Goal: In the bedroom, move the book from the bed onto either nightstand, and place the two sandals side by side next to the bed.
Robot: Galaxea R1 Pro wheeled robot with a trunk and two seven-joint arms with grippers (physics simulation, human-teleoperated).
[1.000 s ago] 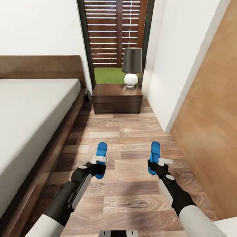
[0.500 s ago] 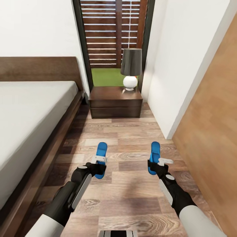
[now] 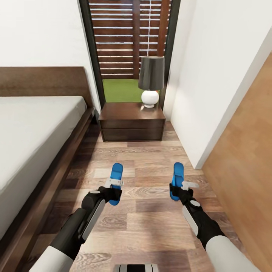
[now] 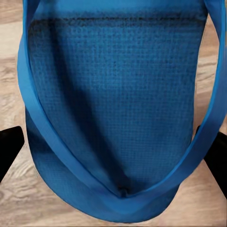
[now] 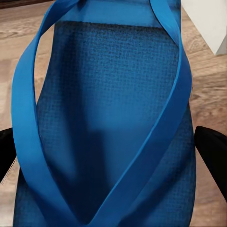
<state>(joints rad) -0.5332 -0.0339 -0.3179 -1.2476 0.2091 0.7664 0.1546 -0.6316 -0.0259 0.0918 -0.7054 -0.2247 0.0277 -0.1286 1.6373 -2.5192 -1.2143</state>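
Each of my grippers carries one of the two bright blue sandals above the wood floor. My left gripper (image 3: 113,187) is shut on the left sandal (image 3: 116,170), whose sole (image 4: 113,109) lies between the dark fingers (image 4: 7,151). My right gripper (image 3: 177,187) is shut on the right sandal (image 3: 178,170), seen close up with its straps (image 5: 109,132). The bed (image 3: 34,124), with grey mattress and dark frame, runs along the left. The nightstand (image 3: 132,121) stands ahead by the headboard. The book is out of view.
A lamp (image 3: 151,81) with a dark shade stands on the nightstand's right part. Behind it is dark-framed glass (image 3: 132,41) showing a slatted fence and grass. A white wall (image 3: 211,75) and a wood-panelled wall (image 3: 249,166) close off the right side of the floor strip.
The whole view has shifted: the nightstand and lamp appear a little nearer and lower, so the camera has moved forward. Both arms keep the same pose, each still holding its sandal.
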